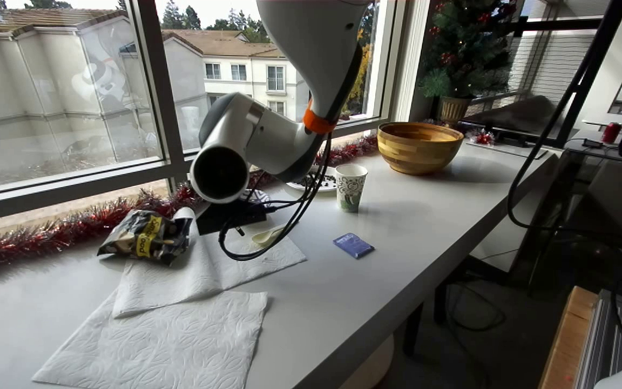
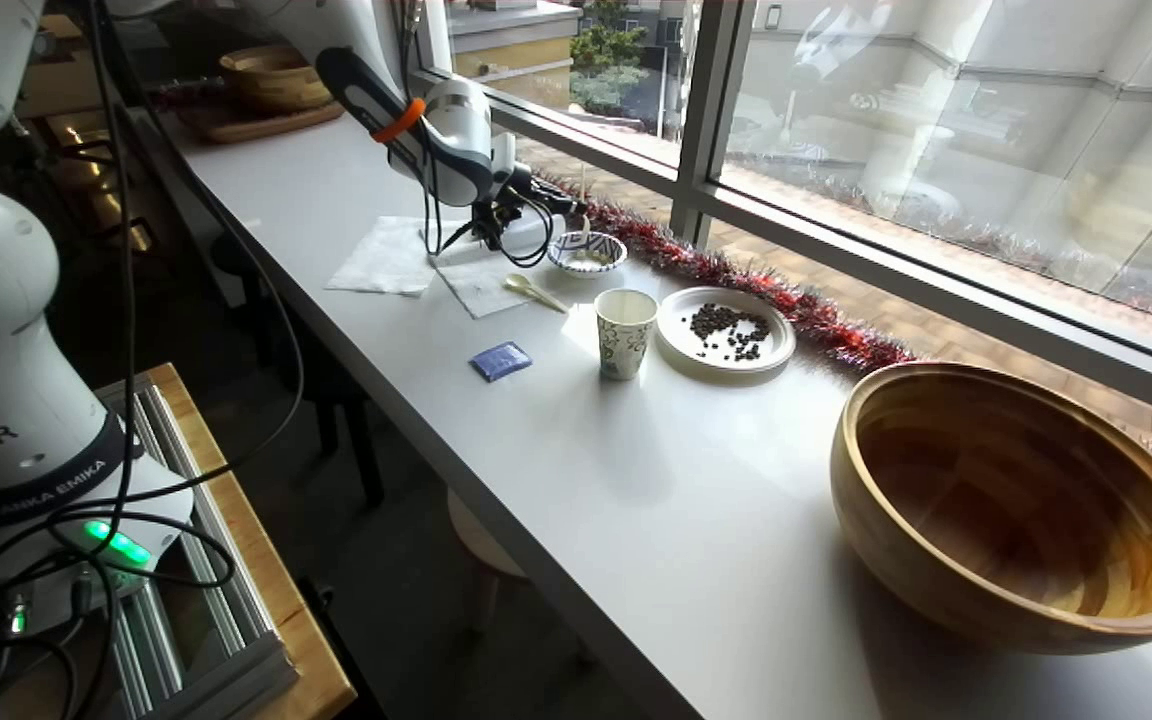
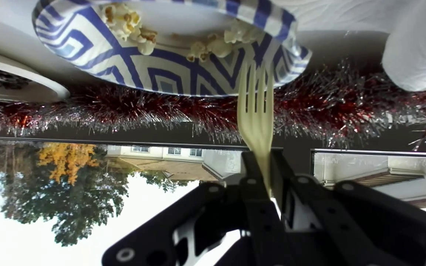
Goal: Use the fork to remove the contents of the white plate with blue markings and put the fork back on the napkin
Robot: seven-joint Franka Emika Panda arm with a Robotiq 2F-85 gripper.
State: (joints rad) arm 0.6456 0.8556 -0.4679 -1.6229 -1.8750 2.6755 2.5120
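While the jaws are clenched on the cream fork [image 3: 256, 122], it hangs tines-down at the rim of the white plate with blue markings [image 3: 165, 66], can't tell if they touch. There's popcorn [image 3: 128, 24] in that plate. The napkin [image 2: 481, 288] and a spoon [image 2: 533, 291] are near it on the counter [image 2: 556, 450]. Going further out from it you've got a paper cup [image 2: 624, 340] and a round plate [image 2: 674, 343] of dark bits [image 2: 714, 322], then the wooden bowl [image 1: 419, 154], well apart.

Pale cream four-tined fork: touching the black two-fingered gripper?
Touching: wrist view shows the gripper clamped on the fork, a finger against each side of its handle.
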